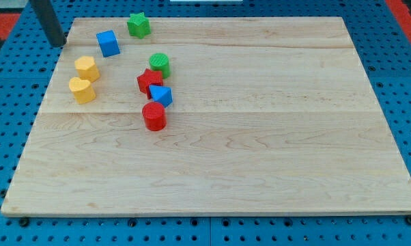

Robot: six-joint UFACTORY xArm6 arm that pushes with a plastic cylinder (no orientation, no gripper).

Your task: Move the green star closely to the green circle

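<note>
The green star (138,25) lies near the board's top edge, left of centre. The green circle (160,64) sits below and slightly right of it, a clear gap between them. My tip (57,44) is at the view's upper left, just at the board's left corner, well left of the green star and left of the blue cube (108,43). It touches no block.
A red star (149,81), a blue triangle (161,95) and a red cylinder (153,116) cluster just below the green circle. Two yellow blocks (87,68) (82,89) lie at the left. The wooden board (260,137) rests on a blue pegboard.
</note>
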